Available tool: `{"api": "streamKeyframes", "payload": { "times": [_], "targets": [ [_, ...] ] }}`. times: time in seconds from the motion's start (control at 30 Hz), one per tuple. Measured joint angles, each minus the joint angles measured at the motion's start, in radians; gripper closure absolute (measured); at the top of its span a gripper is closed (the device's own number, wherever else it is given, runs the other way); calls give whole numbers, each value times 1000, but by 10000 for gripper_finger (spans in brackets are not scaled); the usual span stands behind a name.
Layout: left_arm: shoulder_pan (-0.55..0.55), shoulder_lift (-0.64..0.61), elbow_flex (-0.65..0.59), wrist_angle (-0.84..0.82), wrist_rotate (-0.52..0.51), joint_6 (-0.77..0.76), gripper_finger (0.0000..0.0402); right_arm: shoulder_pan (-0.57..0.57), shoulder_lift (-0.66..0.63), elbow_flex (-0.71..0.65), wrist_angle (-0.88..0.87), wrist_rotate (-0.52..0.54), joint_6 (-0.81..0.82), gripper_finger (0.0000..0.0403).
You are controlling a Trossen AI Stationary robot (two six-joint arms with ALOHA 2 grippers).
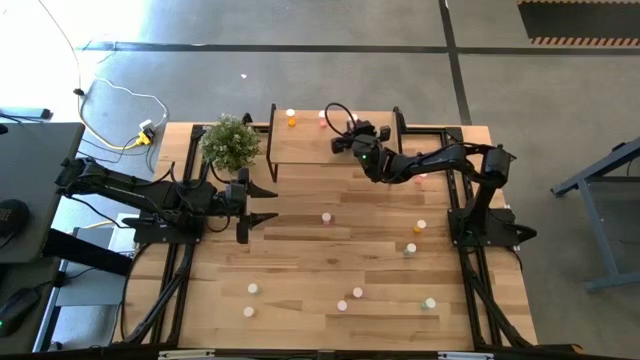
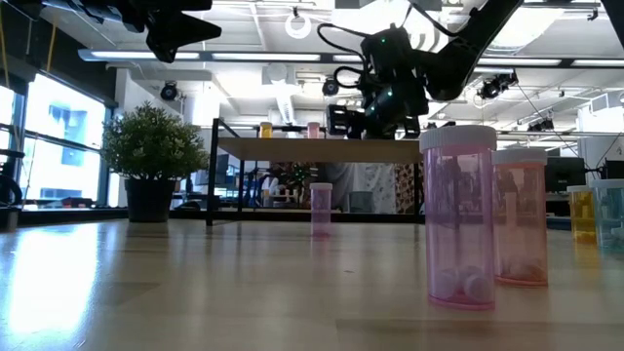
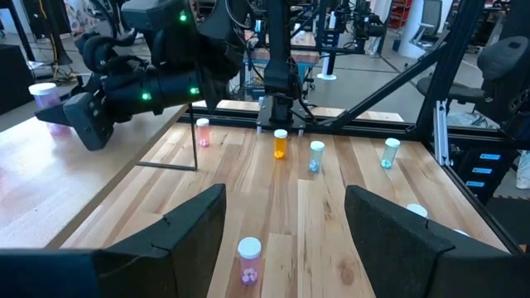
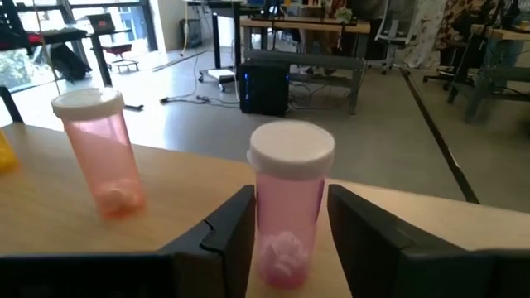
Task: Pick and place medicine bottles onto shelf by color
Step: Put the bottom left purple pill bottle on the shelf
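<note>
Jaws of the right gripper [image 4: 290, 228] flank an upright pink bottle [image 4: 290, 207] on the shelf [image 1: 305, 148], apparently just released.

Bottle between fingers [image 4: 287, 217]: pink, white cap
Neighbour bottle [image 4: 98, 153]: paler pink (white cap too)
Shelf [image 1: 310, 146]: light wood, black frame
Desk [image 1: 330, 270]: pale planks
Plant [image 1: 230, 142]: green
Right hand [image 4: 290, 240]: black

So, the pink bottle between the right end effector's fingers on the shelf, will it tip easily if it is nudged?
Probably yes. The pink bottle stands tall and narrow on the shelf, so a side nudge may topple it. It looks nearly empty, likely light. Being cylindrical, it could roll once down.
</note>
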Motion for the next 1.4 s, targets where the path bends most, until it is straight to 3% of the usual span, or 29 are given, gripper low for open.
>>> {"api": "streamKeyframes", "payload": {
  "times": [1.4],
  "targets": [
    [0, 0, 0, 0, 0, 1, 163, 0, -3, 2, 169, 10, -122, 256]
  ]
}}
